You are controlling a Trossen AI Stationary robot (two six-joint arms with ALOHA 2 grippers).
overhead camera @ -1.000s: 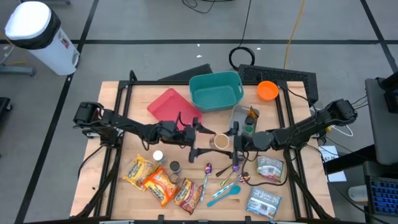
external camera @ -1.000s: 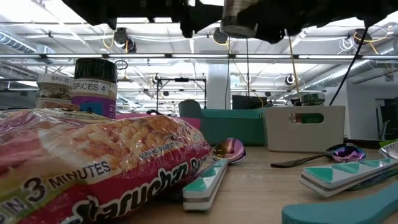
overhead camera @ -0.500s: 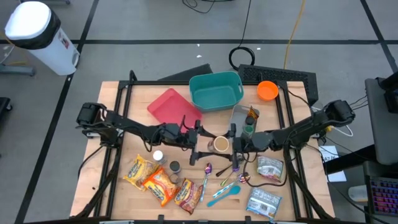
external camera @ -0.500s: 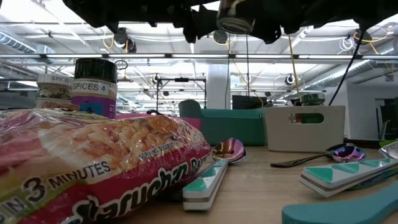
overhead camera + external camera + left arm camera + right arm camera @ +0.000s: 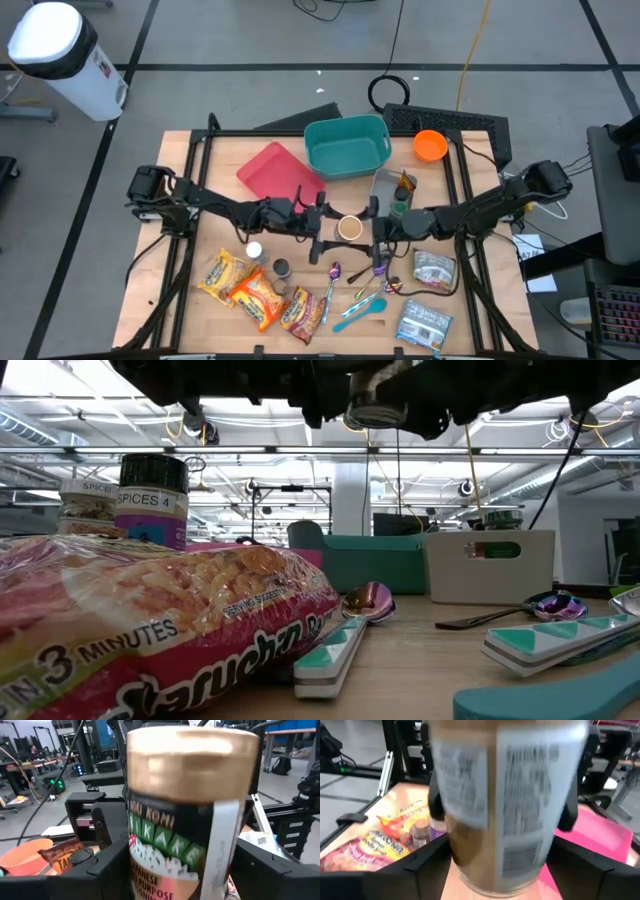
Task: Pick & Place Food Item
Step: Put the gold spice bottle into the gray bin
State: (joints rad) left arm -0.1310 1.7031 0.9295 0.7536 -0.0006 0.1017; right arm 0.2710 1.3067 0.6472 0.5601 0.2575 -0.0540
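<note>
Both grippers are meeting mid-air over table (image 5: 215,165) w/ furikake jar (image 5: 350,228) btwn them, looks like a handover: left gripper (image 5: 325,229) & right gripper (image 5: 375,228) each flanking it, can't tell which is actually clamping.

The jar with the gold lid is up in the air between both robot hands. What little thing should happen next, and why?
Probably the right gripper lets go. The furikake jar hangs above the table, and the left gripper appears to hold it too, so this looks like a handover.
</note>
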